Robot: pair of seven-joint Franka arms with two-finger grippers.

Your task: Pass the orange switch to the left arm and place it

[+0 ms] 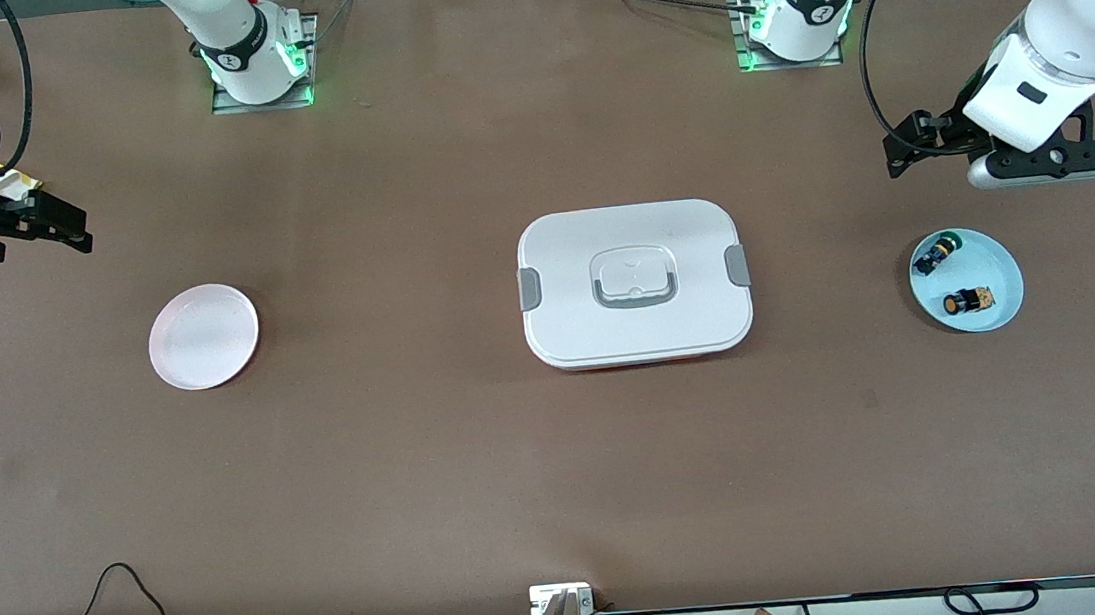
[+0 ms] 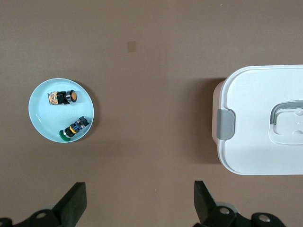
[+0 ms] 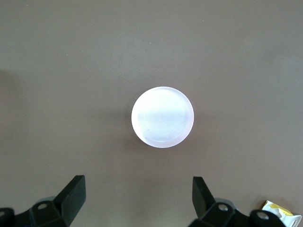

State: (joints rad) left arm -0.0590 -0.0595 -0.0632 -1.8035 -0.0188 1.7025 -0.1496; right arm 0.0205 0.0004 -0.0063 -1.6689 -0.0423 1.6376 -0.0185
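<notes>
- Lying in the pale blue dish at the left arm's end of the desk, the orange switch sits beside a green switch, which lies farther from the front camera.
- The pink plate at the right arm's end carries nothing, and a closed white lidded box sits between the two dishes.
- Both arms hang raised: the left gripper above the desk near the blue dish, the right gripper near the pink plate; each has its fingers spread wide, holding nothing.
- Judging progress: this fits either a switch already handed over and set down, or one awaiting pickup; the pictures don't settle which.
</notes>
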